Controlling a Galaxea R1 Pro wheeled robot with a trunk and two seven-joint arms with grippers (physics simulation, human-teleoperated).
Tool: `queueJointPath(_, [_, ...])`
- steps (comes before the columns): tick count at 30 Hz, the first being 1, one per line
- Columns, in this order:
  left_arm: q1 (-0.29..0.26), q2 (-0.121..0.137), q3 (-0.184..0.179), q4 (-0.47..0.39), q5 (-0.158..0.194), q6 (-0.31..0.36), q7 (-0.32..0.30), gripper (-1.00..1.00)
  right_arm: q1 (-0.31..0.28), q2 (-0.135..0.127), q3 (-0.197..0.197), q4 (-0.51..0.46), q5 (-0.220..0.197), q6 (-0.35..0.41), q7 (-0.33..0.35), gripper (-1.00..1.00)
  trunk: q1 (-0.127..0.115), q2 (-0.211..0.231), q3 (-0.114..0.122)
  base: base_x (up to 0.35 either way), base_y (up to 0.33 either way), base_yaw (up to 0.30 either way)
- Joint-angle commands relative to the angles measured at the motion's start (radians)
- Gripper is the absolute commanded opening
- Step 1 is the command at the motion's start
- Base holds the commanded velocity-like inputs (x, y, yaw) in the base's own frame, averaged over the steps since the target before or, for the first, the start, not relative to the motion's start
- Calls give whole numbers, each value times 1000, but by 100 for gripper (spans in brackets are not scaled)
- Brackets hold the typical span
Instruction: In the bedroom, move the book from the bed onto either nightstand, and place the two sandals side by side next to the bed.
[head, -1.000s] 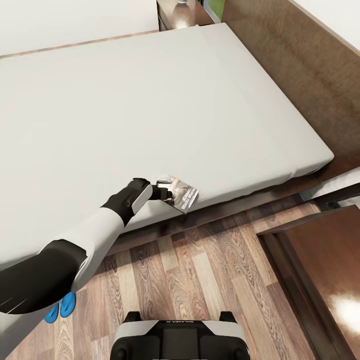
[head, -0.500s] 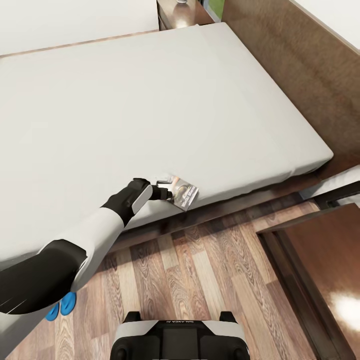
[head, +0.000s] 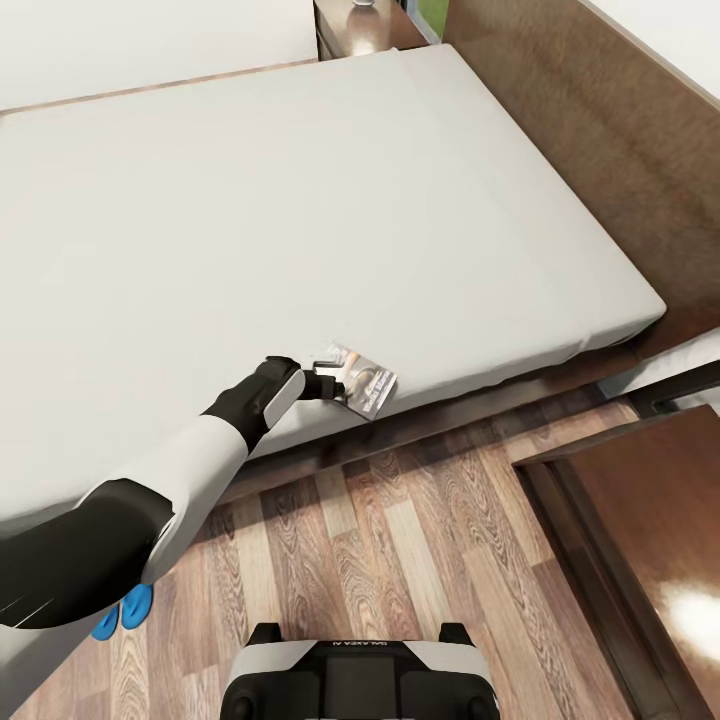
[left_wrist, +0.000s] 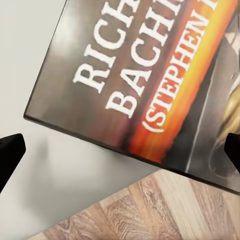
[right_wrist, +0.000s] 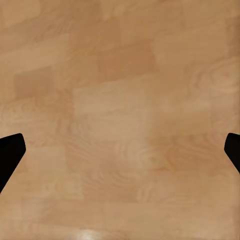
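The book (head: 360, 379), a dark paperback with an orange band and white lettering, lies at the near edge of the bed's pale mattress (head: 300, 200), one corner over the edge. My left gripper (head: 332, 385) is right at its near side. In the left wrist view the book (left_wrist: 150, 75) is close ahead, and the left gripper (left_wrist: 120, 150) is open with its tips wide apart on either side. The two blue sandals (head: 122, 612) lie on the floor near the bed, partly hidden by my left arm. My right gripper (right_wrist: 120, 150) hangs open over bare wood planks.
A glossy reddish-brown nightstand (head: 640, 560) stands at the near right, beside the dark headboard (head: 600, 120). A second nightstand (head: 365, 28) with a small object on it stands past the bed's far side. Wood-plank floor (head: 420, 540) lies between my base (head: 358, 680) and the bed.
The book shows very slightly higher in the head view, and the mattress has shifted by about as much. Nothing was taken hold of or let go.
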Motion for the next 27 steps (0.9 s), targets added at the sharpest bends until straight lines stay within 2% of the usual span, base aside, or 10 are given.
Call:
queueJointPath(1, [0, 1, -7, -1, 11, 3, 9, 100, 0, 0, -8, -1, 5, 3, 3, 100, 0, 0, 0, -2, 0, 0])
queueJointPath(27, [0, 1, -7, -1, 11, 1, 11, 100, 0, -2, -8, -2, 5, 3, 3, 100, 0, 0, 0, 0, 0, 0])
